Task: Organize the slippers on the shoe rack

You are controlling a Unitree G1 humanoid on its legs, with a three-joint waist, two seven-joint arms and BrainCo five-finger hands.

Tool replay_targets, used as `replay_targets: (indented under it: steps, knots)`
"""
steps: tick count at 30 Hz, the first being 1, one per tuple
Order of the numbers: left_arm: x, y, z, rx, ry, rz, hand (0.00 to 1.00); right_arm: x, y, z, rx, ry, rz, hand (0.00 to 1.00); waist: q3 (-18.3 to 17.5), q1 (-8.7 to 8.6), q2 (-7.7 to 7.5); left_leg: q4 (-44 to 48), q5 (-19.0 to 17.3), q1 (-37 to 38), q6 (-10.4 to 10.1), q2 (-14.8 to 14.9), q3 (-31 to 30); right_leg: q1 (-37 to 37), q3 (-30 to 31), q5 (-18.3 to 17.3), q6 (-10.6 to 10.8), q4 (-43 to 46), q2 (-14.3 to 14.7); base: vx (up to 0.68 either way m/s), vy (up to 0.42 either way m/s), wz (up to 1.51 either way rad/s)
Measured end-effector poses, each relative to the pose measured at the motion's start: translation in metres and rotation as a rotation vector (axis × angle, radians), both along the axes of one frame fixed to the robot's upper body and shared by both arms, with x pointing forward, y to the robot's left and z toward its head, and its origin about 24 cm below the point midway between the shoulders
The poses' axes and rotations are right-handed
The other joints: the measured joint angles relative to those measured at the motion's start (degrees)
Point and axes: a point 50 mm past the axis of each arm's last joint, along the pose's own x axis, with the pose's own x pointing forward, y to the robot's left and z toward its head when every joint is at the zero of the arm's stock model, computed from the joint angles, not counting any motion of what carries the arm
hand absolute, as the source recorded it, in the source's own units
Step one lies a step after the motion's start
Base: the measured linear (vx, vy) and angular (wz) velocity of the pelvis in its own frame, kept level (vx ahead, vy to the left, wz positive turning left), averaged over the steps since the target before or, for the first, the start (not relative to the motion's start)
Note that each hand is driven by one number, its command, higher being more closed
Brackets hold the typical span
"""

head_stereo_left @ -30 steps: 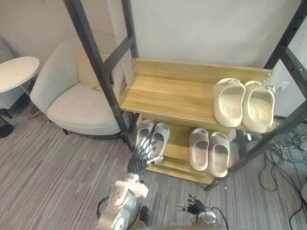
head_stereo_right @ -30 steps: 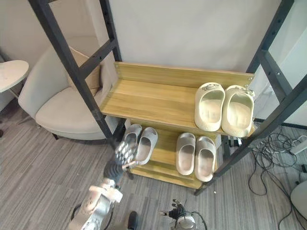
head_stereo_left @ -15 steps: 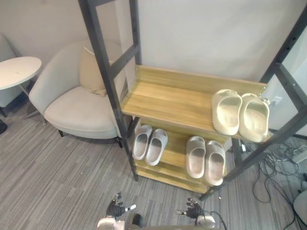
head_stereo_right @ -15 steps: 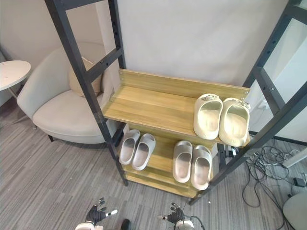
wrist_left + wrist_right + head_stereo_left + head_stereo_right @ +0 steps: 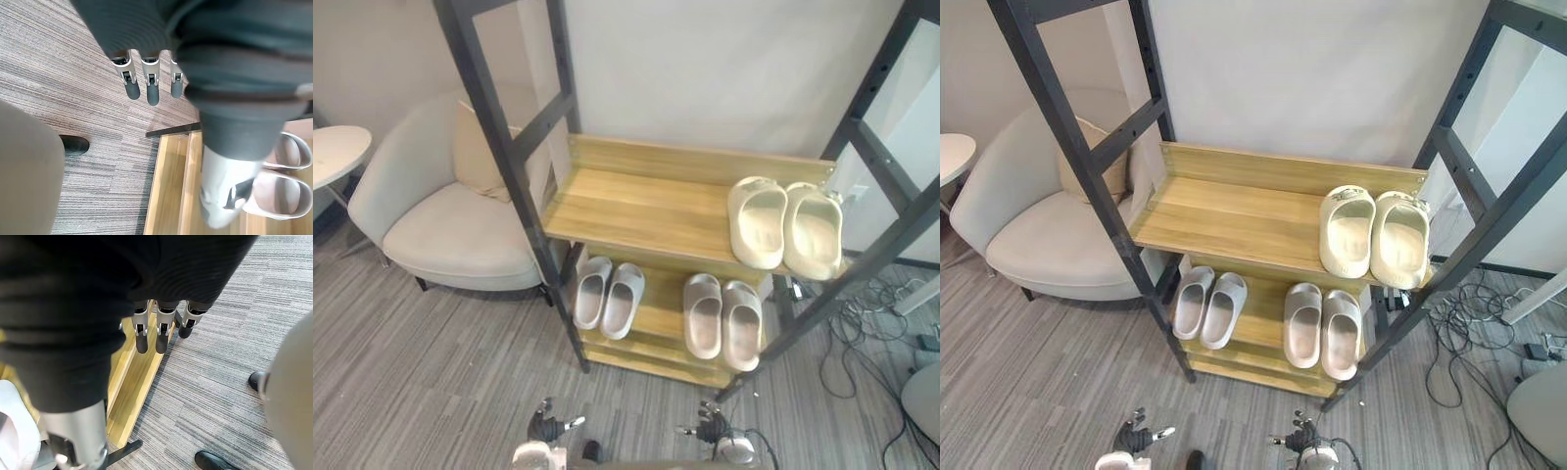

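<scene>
On the shoe rack (image 5: 646,201), a cream pair of slippers (image 5: 783,223) lies on the right of the upper wooden shelf. The lower shelf holds a light grey pair (image 5: 607,296) at its left and a beige pair (image 5: 722,315) at its right. My left hand (image 5: 548,429) hangs low in front of the rack, open and empty. In the left wrist view its fingers (image 5: 152,90) point straight down at the carpet, with the grey pair (image 5: 288,169) beside them. My right hand (image 5: 710,429) hangs low too, open, its fingers (image 5: 159,333) over the carpet in front of the rack.
A pale armchair (image 5: 450,220) with a cushion stands left of the rack, and a round white table (image 5: 328,157) beyond it. The rack's black slanted posts (image 5: 504,147) cross the view. Cables (image 5: 886,323) lie on the grey carpet at the right.
One second ago my left hand was raised at the grey pair on the lower shelf. It has since dropped low and away from the rack. The camera has also shifted.
</scene>
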Motion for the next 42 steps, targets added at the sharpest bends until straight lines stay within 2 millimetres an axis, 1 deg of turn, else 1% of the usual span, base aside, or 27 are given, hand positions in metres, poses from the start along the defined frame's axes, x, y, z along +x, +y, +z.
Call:
replay_targets:
  steps: [2,3,5,7,8,11,13,14,15,16,17,18,19,20,21,22,23,24,25,27,30,32,36,39,40,41,42]
  knots:
    - [0.01,0.0,0.002,0.005,-0.012,-0.017,0.0,0.006,-0.001,0.003,-0.002,-0.024,0.001,0.0,0.99,-0.61,-0.2,1.27,-0.09,-1.97,0.2,-1.16,-3.29,-3.19,9.65,-1.2,-2.06,5.75,0.82,-0.04,-0.011,0.97]
    - [0.017,0.0,0.004,0.011,-0.024,-0.029,0.0,0.006,-0.001,0.003,-0.005,-0.025,0.0,0.0,1.46,-0.72,-0.67,2.47,-0.07,-3.61,0.15,-2.24,-6.82,-3.85,15.43,-2.55,-1.95,7.9,1.58,-0.03,-0.02,1.56]
    - [0.022,0.0,0.008,0.025,-0.047,-0.025,0.0,0.007,-0.002,0.003,-0.006,-0.025,-0.004,0.0,1.9,-0.74,-1.82,3.11,0.69,-5.33,-0.39,-4.0,-11.77,-3.46,20.19,-5.84,-1.46,8.7,1.63,-0.02,-0.083,1.58]
    - [0.029,0.002,0.011,0.029,-0.073,-0.028,0.0,0.016,-0.007,0.007,-0.012,-0.047,-0.021,0.0,2.68,-0.51,-2.01,3.02,3.01,-7.31,-1.56,-5.29,-16.97,-1.02,18.07,-8.54,-0.98,5.63,1.45,-0.05,-0.154,1.45]
    - [0.034,0.0,0.013,0.025,-0.084,-0.026,0.0,0.026,-0.009,0.011,-0.011,-0.074,-0.03,0.0,3.42,-0.05,-1.31,3.15,4.2,-8.85,-2.51,-4.9,-19.31,-0.51,15.78,-9.17,-0.73,3.47,2.24,-0.08,-0.174,1.1]
    - [0.039,-0.007,0.014,0.002,-0.104,-0.023,0.0,0.05,-0.021,0.022,-0.034,-0.139,-0.034,0.0,5.92,0.1,2.47,4.01,6.38,-12.27,-4.39,-2.75,-23.86,-0.15,10.04,-7.81,-2.54,2.0,6.09,-0.12,-0.166,1.07]
    - [0.04,-0.013,0.015,-0.022,-0.111,-0.012,0.0,0.06,-0.025,0.027,-0.046,-0.168,-0.037,0.0,6.9,0.33,3.43,2.63,12.9,-14.06,-3.19,-2.73,-22.05,-0.27,6.67,-6.8,-4.28,1.46,7.36,-0.17,-0.189,1.14]
    - [0.048,-0.018,0.019,-0.027,-0.14,-0.038,0.0,0.063,-0.024,0.029,-0.04,-0.178,-0.051,0.0,7.5,0.27,2.51,5.34,13.14,-16.38,-0.55,-3.48,-13.02,-0.93,3.09,-5.11,-5.85,-0.86,6.19,-0.15,-0.114,1.04]
    - [0.051,-0.019,0.02,-0.029,-0.15,-0.039,0.0,0.063,-0.025,0.029,-0.036,-0.179,-0.066,0.0,7.4,0.08,2.55,13.03,6.72,-18.81,3.11,-3.99,-5.3,-0.98,1.1,-4.66,-5.91,-0.97,5.5,-0.13,-0.108,1.4]
    - [0.056,-0.021,0.022,-0.032,-0.162,-0.043,0.0,0.062,-0.025,0.028,-0.03,-0.178,-0.089,0.0,7.89,-0.26,1.63,26.16,-2.4,-21.34,7.78,-3.28,6.72,-1.03,-2.32,-4.46,-5.9,-0.37,4.49,-0.03,-0.071,1.12]
    - [0.056,-0.022,0.022,-0.035,-0.164,-0.043,0.0,0.057,-0.026,0.026,-0.03,-0.166,-0.096,0.0,7.73,-0.26,1.92,30.58,-5.71,-21.42,8.03,-1.84,11.53,-1.07,-3.84,-4.43,-5.96,0.04,4.37,-0.02,-0.09,1.3]
    - [0.056,-0.024,0.022,-0.041,-0.165,-0.044,0.0,0.047,-0.026,0.021,-0.027,-0.139,-0.107,0.0,7.54,-0.51,2.26,36.14,-11.48,-20.28,8.7,2.03,19.77,-1.07,-7.07,-4.44,-5.99,0.89,4.65,-0.03,-0.058,1.17]
    - [0.056,-0.029,0.022,-0.051,-0.164,-0.053,0.0,0.039,-0.028,0.018,-0.029,-0.118,-0.115,0.0,7.25,-0.68,4.17,37.66,-14.67,-19.44,9.88,5.45,25.56,-1.17,-10.49,-4.47,-6.0,2.69,5.32,-0.03,-0.029,1.21]
    - [0.057,-0.031,0.022,-0.057,-0.167,-0.054,0.0,0.037,-0.033,0.017,-0.039,-0.113,-0.122,0.0,7.56,-0.57,5.04,36.64,-14.48,-19.64,10.0,5.46,26.72,-1.42,-12.01,-4.49,-5.98,4.19,6.2,-0.06,-0.007,1.45]
    - [0.057,-0.036,0.022,-0.061,-0.166,-0.073,0.0,0.032,-0.035,0.015,-0.034,-0.095,-0.15,0.0,7.39,-1.05,4.88,29.98,-12.56,-18.05,8.84,2.15,23.15,-2.98,-11.43,-5.4,-6.96,3.42,6.37,-0.15,0.051,1.93]
    - [0.059,-0.038,0.022,-0.051,-0.161,-0.106,0.0,0.027,-0.033,0.012,-0.026,-0.079,-0.163,0.0,6.66,-2.95,2.9,23.31,-11.09,-16.96,8.71,-2.18,20.85,-2.26,-12.75,-3.03,-4.97,-3.04,4.54,-0.16,0.065,1.99]
    - [0.056,-0.038,0.02,-0.048,-0.145,-0.109,0.0,0.028,-0.033,0.013,-0.024,-0.085,-0.17,0.0,6.94,-2.82,2.97,26.44,-13.4,-16.71,8.83,-1.04,22.92,-1.45,-15.2,-1.94,-5.26,-4.23,4.24,-0.07,0.109,1.81]
    - [0.047,-0.037,0.014,-0.052,-0.111,-0.092,0.0,0.032,-0.035,0.015,-0.021,-0.102,-0.184,0.0,6.95,-2.68,3.61,30.49,-16.43,-13.99,6.15,1.97,22.79,0.27,-18.07,-1.35,-4.7,-3.87,4.34,0.03,0.07,1.16]
    - [0.043,-0.037,0.012,-0.054,-0.092,-0.086,0.0,0.032,-0.036,0.015,-0.024,-0.102,-0.189,0.0,7.08,-2.9,4.14,26.83,-17.34,-11.82,5.68,1.19,20.85,0.74,-18.95,-1.26,-4.55,-3.62,4.37,0.03,0.122,1.15]
    - [0.043,-0.034,0.01,-0.044,-0.078,-0.08,0.0,0.034,-0.034,0.016,-0.016,-0.104,-0.188,0.0,7.26,-2.26,3.67,24.42,-15.69,-10.49,6.99,-0.29,19.74,-0.27,-19.54,-1.25,-4.32,1.13,2.12,-0.03,0.146,0.66]
    - [0.04,-0.03,0.008,-0.031,-0.063,-0.084,0.0,0.035,-0.024,0.015,0.002,-0.103,-0.166,0.0,7.06,-1.97,2.67,21.15,-14.63,-7.2,9.0,-4.53,13.18,-6.07,-16.88,-2.03,-3.3,21.66,-5.11,-0.01,0.153,0.84]
    - [0.037,-0.026,0.006,-0.019,-0.045,-0.086,0.0,0.033,-0.019,0.013,0.016,-0.096,-0.168,0.0,6.86,-3.03,2.36,18.0,-13.82,-5.57,8.39,-6.16,7.84,-10.42,-6.61,-3.35,-1.62,24.18,-2.86,0.03,0.015,1.21]
    - [0.034,-0.017,0.005,0.001,-0.038,-0.078,0.0,0.031,-0.02,0.012,0.015,-0.09,-0.175,0.0,6.79,-3.17,2.0,14.3,-12.73,-3.1,8.82,-6.48,2.14,-15.45,1.87,-3.63,-0.48,17.7,1.24,0.07,-0.041,0.89]
    - [0.031,-0.012,0.004,0.012,-0.026,-0.071,0.0,0.026,-0.02,0.01,0.015,-0.072,-0.18,0.0,6.2,-3.66,0.84,13.1,-12.53,-2.49,8.5,-7.17,-3.93,-16.13,5.79,-1.44,-2.67,8.42,3.56,0.15,-0.15,1.18]
    - [0.03,-0.008,0.004,0.018,-0.024,-0.063,0.0,0.02,-0.019,0.007,0.015,-0.055,-0.184,0.0,5.25,-3.83,-0.97,13.89,-13.53,-2.35,8.08,-8.32,-5.99,-15.95,5.81,-0.83,-3.54,5.73,2.95,0.25,-0.246,1.25]
    - [0.03,-0.006,0.005,0.021,-0.025,-0.053,0.0,0.015,-0.022,0.005,0.017,-0.039,-0.204,0.0,5.03,-4.22,-1.5,17.53,-15.93,-2.75,7.04,-8.23,-7.5,-14.74,5.08,1.01,-4.41,5.78,3.21,0.29,-0.244,1.08]
    - [0.029,-0.005,0.005,0.017,-0.028,-0.041,0.0,0.013,-0.023,0.004,0.016,-0.029,-0.214,0.0,5.02,-4.0,-0.84,19.16,-17.13,-2.83,6.27,-7.37,-7.58,-13.78,4.47,0.61,-4.97,5.33,4.02,0.32,-0.207,0.43]
